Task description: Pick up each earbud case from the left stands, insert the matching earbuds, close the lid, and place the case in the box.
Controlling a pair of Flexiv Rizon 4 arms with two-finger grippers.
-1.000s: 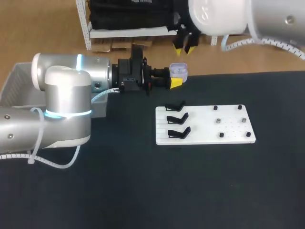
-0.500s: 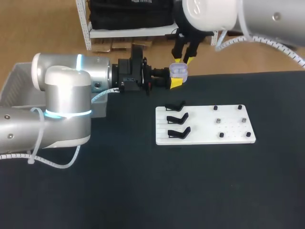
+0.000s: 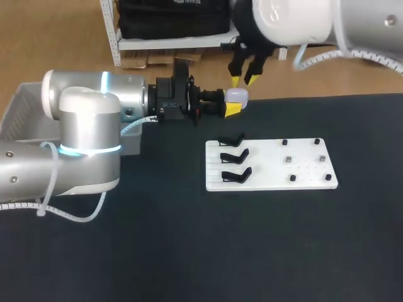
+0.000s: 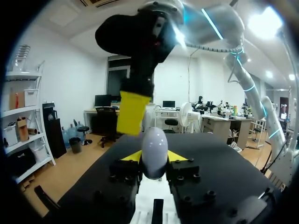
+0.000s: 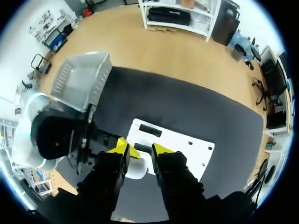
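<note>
Dark worktop (image 3: 189,251), white board (image 3: 302,179) with stands (image 3: 235,156) in the middle. Left jaws grip the case (image 3: 237,95) at the far edge — lid down. Right jaws hang just above, a little apart, empty. One bump could knock that round case loose.

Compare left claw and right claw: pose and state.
Left claw lies level, shut on the closed earbud case; right claw points down just above that case. Left claw is full; right claw is open and empty. Both have yellow tips.
</note>
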